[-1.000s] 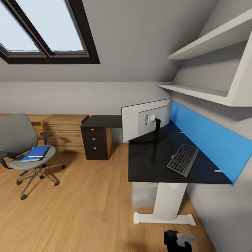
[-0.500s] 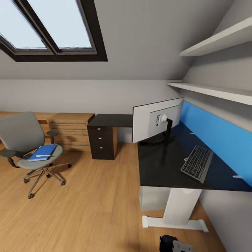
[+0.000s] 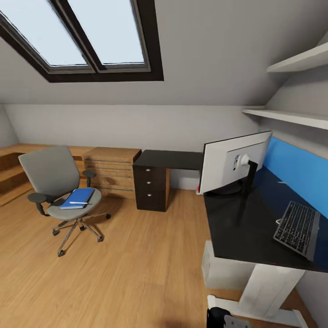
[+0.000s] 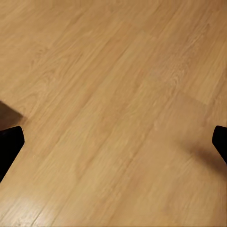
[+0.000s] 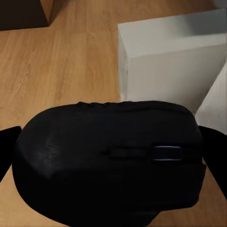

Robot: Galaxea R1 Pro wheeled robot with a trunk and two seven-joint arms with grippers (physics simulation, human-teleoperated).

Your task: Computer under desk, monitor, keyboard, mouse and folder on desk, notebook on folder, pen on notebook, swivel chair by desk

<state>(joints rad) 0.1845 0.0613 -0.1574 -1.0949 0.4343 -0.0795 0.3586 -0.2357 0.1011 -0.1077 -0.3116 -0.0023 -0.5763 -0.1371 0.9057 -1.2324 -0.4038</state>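
The grey swivel chair stands on the floor at the left, away from the desk. On its seat lies the blue folder with the thin white pen across it; I cannot make out the notebook. The black desk at the right carries the monitor, its back towards me, and the keyboard. Under the desk stands the light grey computer. My right gripper is shut on the dark mouse, low beside the desk leg. Over bare floor, my left gripper is open.
A dark drawer cabinet and a light wooden drawer chest stand against the back wall. White shelves hang over the desk. The white desk foot lies close to my right arm. Wooden floor stretches between chair and desk.
The camera has turned to the left, so chair, cabinet and desk all sit further right in the picture. The things themselves have not moved.
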